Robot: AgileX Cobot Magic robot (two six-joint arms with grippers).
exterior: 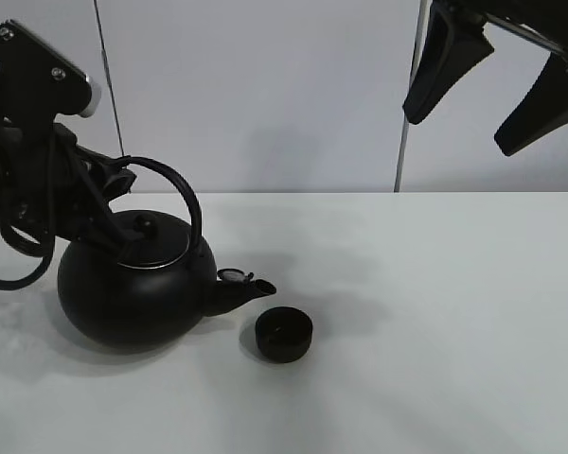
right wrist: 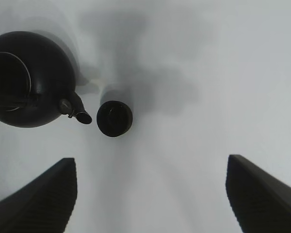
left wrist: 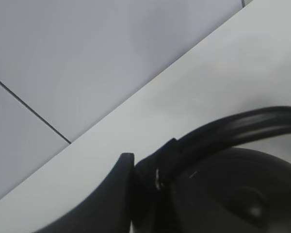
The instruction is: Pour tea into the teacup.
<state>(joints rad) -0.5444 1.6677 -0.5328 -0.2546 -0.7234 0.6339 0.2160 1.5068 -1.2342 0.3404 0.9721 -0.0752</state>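
Your left end effector [exterior: 114, 182] is clamped on the kettle [exterior: 133, 293], gripping the arched handle [exterior: 175, 184] low on the side away from the spout [exterior: 244, 287]. The left wrist view shows it up close: one dark finger [left wrist: 120, 194] pressed against the handle [left wrist: 233, 128], with the kettle's rounded top just below. The kettle stands upright with its lid [exterior: 150, 236] on and looks to be resting on the white desk [exterior: 435, 331].

The teacup [exterior: 284, 333] sits on the desk just beyond the kettle's spout tip, close to it but not touching. It is upright, with its glossy dark inside facing up. From the right wrist view, the teacup [right wrist: 114, 118] lies just past the spout [right wrist: 80, 114], with a sliver of desk between them.

Your right end effector [exterior: 492, 85] hangs high above the desk, well away from the kettle on the spout side. Its fingers are spread wide apart and hold nothing.
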